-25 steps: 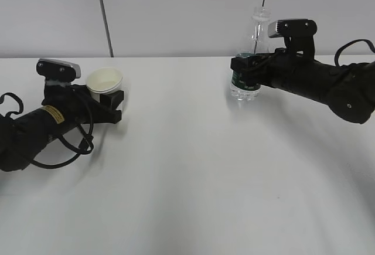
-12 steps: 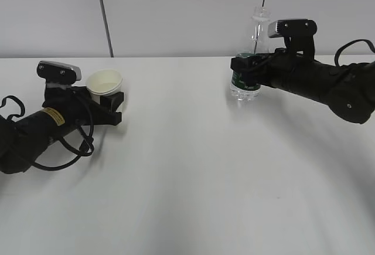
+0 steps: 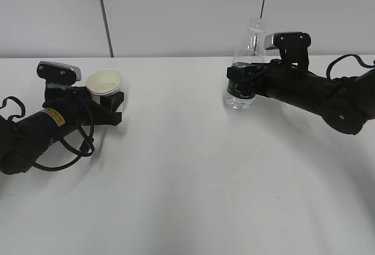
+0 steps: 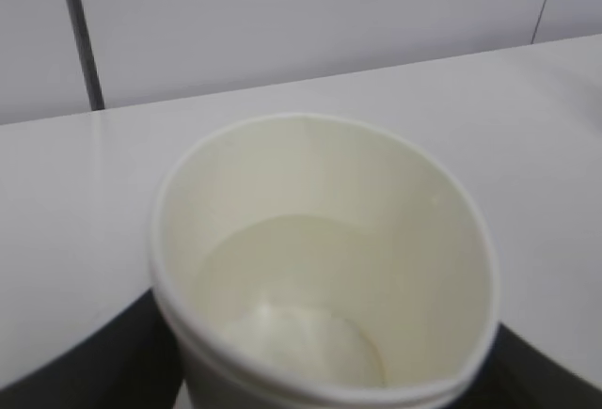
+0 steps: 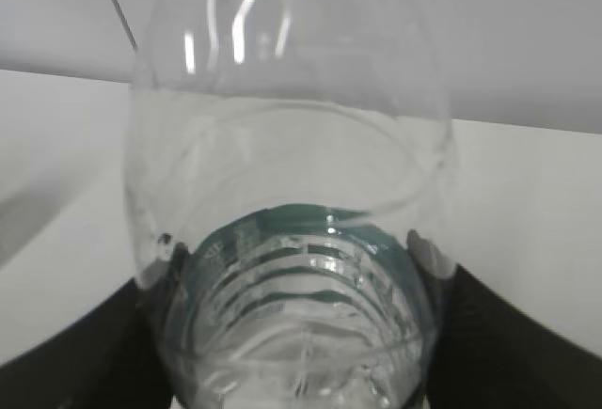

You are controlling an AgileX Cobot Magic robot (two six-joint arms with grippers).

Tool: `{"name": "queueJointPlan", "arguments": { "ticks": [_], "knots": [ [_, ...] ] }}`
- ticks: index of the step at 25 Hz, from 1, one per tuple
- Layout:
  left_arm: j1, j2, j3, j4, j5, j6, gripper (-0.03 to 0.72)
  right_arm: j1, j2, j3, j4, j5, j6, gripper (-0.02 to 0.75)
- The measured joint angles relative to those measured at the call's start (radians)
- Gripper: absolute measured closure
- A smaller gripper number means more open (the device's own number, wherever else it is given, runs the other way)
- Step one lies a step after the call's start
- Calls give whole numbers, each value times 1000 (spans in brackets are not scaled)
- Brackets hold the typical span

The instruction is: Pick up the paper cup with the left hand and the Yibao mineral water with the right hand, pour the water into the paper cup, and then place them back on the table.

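Matt paper cup (image 3: pixel 104 81); glossy clear plastic bottle (image 3: pixel 245 70); smooth white table (image 3: pixel 187 173); matt black gripper (image 3: pixel 112 104).

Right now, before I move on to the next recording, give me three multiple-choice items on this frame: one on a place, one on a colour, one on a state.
1. Where is the paper cup?
A. Between the left gripper's fingers
B. Loose at the table's centre
C. Beside the bottle

2. What colour is the label on the Yibao mineral water?
A. Red
B. Dark green
C. Yellow

3. What state is the bottle's neck in?
A. Capped
B. Uncapped
C. Crushed flat

Answers:
1. A, the cup sits in the black gripper on the left of the exterior view.
2. B, a dark green band shows where the right gripper clasps it.
3. B, the clear neck ends in an open mouth with no cap.
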Motion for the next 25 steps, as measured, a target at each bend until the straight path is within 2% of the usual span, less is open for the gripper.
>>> {"name": "queueJointPlan", "arguments": {
  "ticks": [15, 25],
  "knots": [
    [0, 0, 0, 0, 0, 0, 247, 0, 38, -4, 48, 2, -114, 239],
    [0, 0, 0, -1, 0, 0, 247, 0, 88, -10, 74, -56, -142, 239]
  ]
}}
